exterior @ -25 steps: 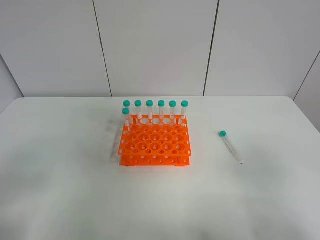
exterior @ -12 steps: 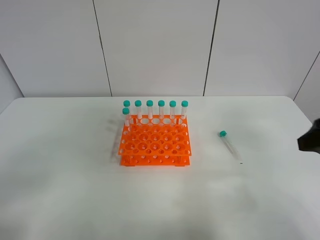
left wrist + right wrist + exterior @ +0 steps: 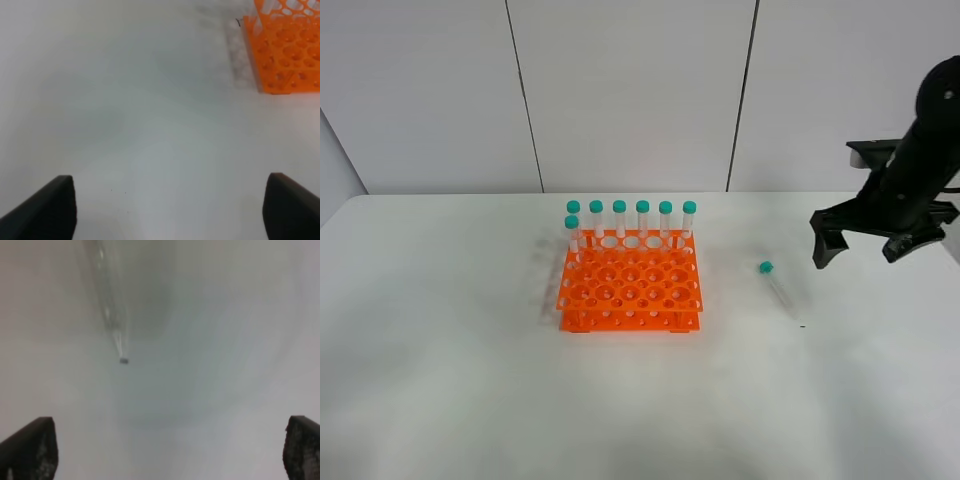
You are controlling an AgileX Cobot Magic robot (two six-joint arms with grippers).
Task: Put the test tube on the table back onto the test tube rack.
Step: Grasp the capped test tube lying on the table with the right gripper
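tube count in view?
8. Six back-row tubes stand in the rack; a seventh tube stands in the second row, left end; the loose tube lies on the table, right of the rack. None seem hidden.

We are finding no text, label, brand, number or sign that can be read in any of the views. We are looking at the test tube [image 3: 780, 292] lying on the desk [image 3: 440, 350], and any marks along its clear wall are coming through too blurred to read, while the orange test tube rack [image 3: 630, 290] is showing only plain plastic. A small dark mark [image 3: 238, 22] on the desk just beside the rack is appearing too tiny for us to make out.
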